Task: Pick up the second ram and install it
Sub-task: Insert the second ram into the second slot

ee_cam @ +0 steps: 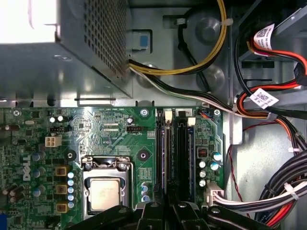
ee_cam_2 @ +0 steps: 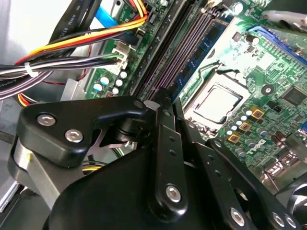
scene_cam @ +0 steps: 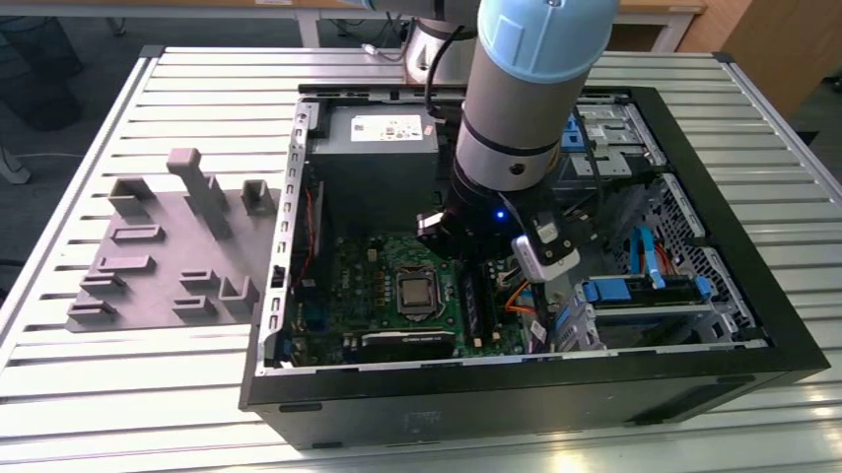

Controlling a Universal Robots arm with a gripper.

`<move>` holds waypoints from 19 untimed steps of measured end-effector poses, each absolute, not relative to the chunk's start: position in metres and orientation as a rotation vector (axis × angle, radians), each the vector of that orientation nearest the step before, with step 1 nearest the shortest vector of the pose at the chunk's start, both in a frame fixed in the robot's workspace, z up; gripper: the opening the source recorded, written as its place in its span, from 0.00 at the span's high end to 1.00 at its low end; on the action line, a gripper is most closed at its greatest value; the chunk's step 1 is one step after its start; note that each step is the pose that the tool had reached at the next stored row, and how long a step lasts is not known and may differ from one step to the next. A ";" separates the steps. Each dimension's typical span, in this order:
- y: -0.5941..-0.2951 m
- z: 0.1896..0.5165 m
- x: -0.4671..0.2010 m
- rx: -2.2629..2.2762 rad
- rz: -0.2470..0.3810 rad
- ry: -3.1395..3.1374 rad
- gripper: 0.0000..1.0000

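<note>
My gripper (scene_cam: 476, 246) reaches down into the open computer case (scene_cam: 736, 335), just over the black memory slots (ee_cam: 183, 153) of the green motherboard (scene_cam: 375, 286). Its black fingers (ee_cam_2: 163, 143) stand nearly together. A thin dark strip that I take for the second ram (ee_cam: 171, 163) is held edge-on between them, in line with a slot. In the second wrist view a blue-green memory stick (ee_cam_2: 206, 52) stands seated in the neighbouring slot, between the fingers and the processor (ee_cam_2: 218, 103). White slot clips (ee_cam: 168, 115) show at the slots' far end.
A grey moulded fixture (scene_cam: 172, 246) lies on the slatted table at the exterior view's left. Inside the case are the power supply (scene_cam: 375, 138), cable bundles (ee_cam: 283, 191) beside the slots, and blue drive brackets (scene_cam: 632, 291) at the exterior view's right.
</note>
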State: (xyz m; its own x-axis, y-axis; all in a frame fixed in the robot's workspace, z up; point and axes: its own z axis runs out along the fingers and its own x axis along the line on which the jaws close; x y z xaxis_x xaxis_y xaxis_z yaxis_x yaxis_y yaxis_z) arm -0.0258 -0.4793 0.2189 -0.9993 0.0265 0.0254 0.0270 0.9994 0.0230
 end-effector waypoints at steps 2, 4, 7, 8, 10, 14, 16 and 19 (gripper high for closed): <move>-0.479 0.218 -0.025 -0.042 -0.037 -3.116 0.86; -0.479 0.217 -0.024 -0.042 -0.039 -3.116 0.86; -0.479 0.216 -0.023 -0.042 -0.042 -3.116 0.86; -0.479 0.215 -0.023 -0.042 -0.042 -3.116 0.86; -0.479 0.215 -0.023 -0.042 -0.042 -3.116 0.86; -0.479 0.215 -0.023 -0.042 -0.043 -3.116 0.86; -0.479 0.215 -0.023 -0.042 -0.043 -3.116 0.86; -0.480 0.214 -0.022 -0.042 -0.043 -3.116 0.86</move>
State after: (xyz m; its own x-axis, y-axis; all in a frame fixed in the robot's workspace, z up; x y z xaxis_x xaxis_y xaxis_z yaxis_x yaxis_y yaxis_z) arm -0.0221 -0.4796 0.2145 -0.9993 0.0263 0.0254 0.0270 0.9993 0.0275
